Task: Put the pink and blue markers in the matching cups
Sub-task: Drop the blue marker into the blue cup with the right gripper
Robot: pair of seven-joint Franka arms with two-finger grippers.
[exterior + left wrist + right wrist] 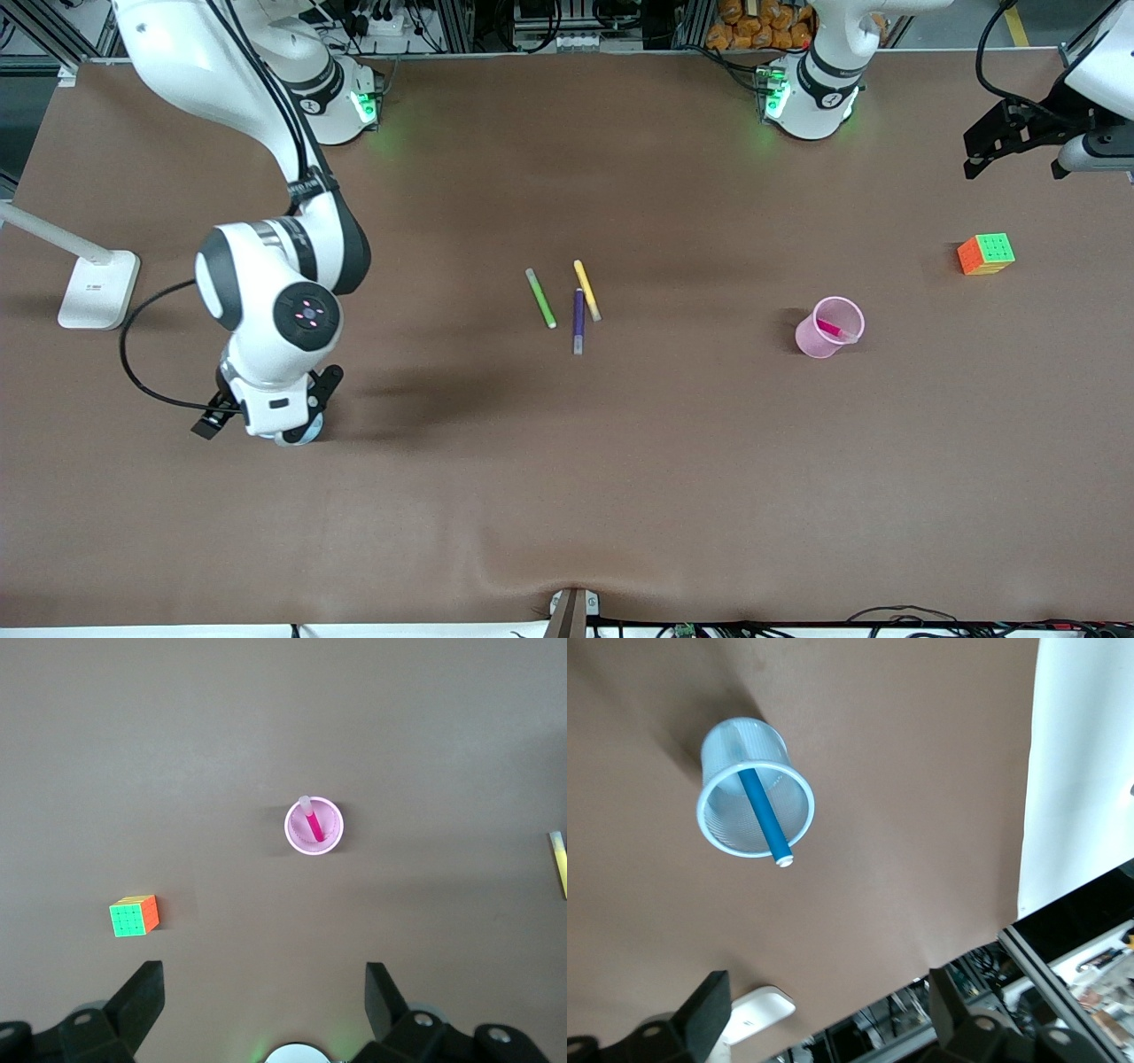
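Right wrist view shows me the slim blue marker [764,816] leaning inside the pale blue plastic cup [718,762], directly under my right gripper [824,1014], jaws spread and empty. My left gripper [266,1001] waits open, with the magenta-pink marker [312,822] standing in the pale pink cup [330,838]. I judge both placed; straight lift is unobstructed.
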